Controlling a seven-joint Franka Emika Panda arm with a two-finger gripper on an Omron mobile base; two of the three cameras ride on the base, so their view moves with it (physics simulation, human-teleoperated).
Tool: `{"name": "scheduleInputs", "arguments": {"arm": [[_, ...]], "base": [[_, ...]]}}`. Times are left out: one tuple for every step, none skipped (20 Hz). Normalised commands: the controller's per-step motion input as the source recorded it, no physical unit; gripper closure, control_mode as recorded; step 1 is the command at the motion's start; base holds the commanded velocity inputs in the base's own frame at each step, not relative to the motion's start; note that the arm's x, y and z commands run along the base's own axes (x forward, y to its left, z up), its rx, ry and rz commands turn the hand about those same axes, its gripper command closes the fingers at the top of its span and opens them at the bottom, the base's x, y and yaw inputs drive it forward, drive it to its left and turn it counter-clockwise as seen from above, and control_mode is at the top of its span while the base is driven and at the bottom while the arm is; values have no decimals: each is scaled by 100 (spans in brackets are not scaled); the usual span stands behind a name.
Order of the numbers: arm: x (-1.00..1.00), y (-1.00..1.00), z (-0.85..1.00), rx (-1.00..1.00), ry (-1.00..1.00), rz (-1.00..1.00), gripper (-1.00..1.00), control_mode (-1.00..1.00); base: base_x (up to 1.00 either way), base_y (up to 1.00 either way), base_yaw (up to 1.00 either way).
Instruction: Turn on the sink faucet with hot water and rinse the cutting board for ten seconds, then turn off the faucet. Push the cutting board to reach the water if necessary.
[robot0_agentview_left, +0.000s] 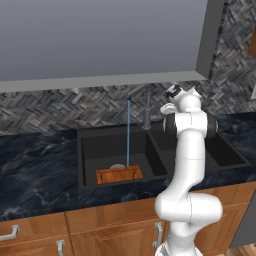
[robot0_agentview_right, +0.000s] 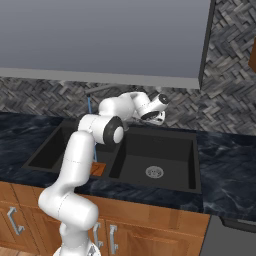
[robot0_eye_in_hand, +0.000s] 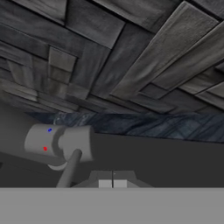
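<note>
Left base view: the sink (robot0_agentview_left: 100, 145), matte black with two basins, is sitting sunk into the dark marbled table (robot0_agentview_left: 35, 165). The cutting board (robot0_agentview_left: 119, 175), a small orange-brown wooden rectangle with a darker raised rim, is lying flat on the floor of the left basin at its front edge. The water (robot0_agentview_left: 128, 132), a thin straight light-blue stream, is falling onto the board's back edge, at 12 o'clock from the board. The faucet (robot0_agentview_left: 147, 112), slim and dark grey, is standing upright behind the divider, at 1 o'clock from the board.

Right base view: the right basin is showing its round silver drain (robot0_agentview_right: 154, 172). The arm is covering most of the left basin, so only a corner of the cutting board (robot0_agentview_right: 98, 168) and a short length of the water (robot0_agentview_right: 90, 106) are appearing beside it. The hand (robot0_agentview_right: 159, 118) is reaching over the back rim of the sink.

Hand view: the two fingertips of the hand (robot0_eye_in_hand: 112, 184) are pressing together, fully closed, gripping nothing. At 10 o'clock from them, the faucet's grey cylindrical handle (robot0_eye_in_hand: 59, 142), marked with one blue dot and one red dot, is sitting close by, apart from the fingertips. The herringbone backsplash (robot0_eye_in_hand: 122, 57) is rising behind.
</note>
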Motion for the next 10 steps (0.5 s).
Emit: {"name": "scheduleInputs", "arguments": {"arm": [[0, 21, -7, 0, 0, 0, 100, -100], [0, 23, -9, -1, 0, 0, 100, -100], [0, 28, -9, -1, 1, 0, 100, -100], [0, 29, -8, -2, 2, 0, 100, -100], [0, 29, -7, -1, 3, 0, 100, -100], [0, 31, -7, -1, 3, 0, 100, -100], [0, 34, -9, -1, 3, 0, 100, -100], [0, 33, -9, -1, 4, 0, 100, -100], [0, 34, -9, -1, 4, 0, 100, -100], [0, 37, -10, -1, 4, 0, 100, -100]], "base": [[0, 0, 0], [0, 0, 0], [0, 0, 0], [0, 0, 0], [0, 0, 0], [0, 0, 0], [0, 0, 0], [0, 0, 0], [0, 0, 0], [0, 0, 0]]}}
